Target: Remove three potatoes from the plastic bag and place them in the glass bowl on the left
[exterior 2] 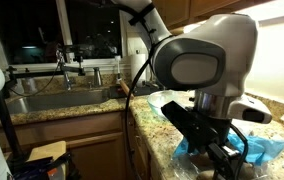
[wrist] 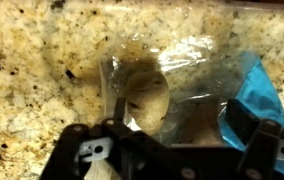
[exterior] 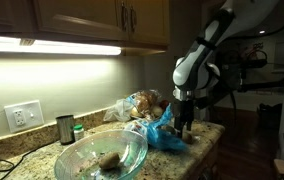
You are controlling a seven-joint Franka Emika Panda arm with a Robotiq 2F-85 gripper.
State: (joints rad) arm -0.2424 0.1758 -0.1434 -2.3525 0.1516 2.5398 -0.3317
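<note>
A potato (wrist: 147,95) lies inside the plastic bag (wrist: 197,90), under its clear film near the bag's open, crumpled mouth, with the bag's blue part to one side of it. How many more potatoes sit deeper in the bag I cannot tell, since the film is creased and glary. Well away from the bag's mouth, in an exterior view, another brown potato (exterior: 109,160) rests on the bottom of the glass bowl (exterior: 134,143), whose rim comes up just beside the bag; whether rim and bag touch is not clear.

The gripper (wrist: 172,128) hangs directly above the bag with its jaws spread wide and nothing between them, one finger on each side of the potato as the wrist view shows it. In both exterior views the arm stands upright over the bag, fingers pointing down at it (exterior: 185,127).

My reading is that the task is partly done: at least one potato is in the bowl, and the step in hand is fetching another from the bag. The next move calls for a straight descent so the fingers straddle the potato across its narrow width, reaching in through the mouth instead of pinching the film. The plastic is loose and slippery, so a grip that catches film could drag the whole bag along.

Beyond the bag, the speckled countertop (wrist: 32,100) carries a small dark metal cup (exterior: 65,128) on the far side of the bowl from the bag
</note>
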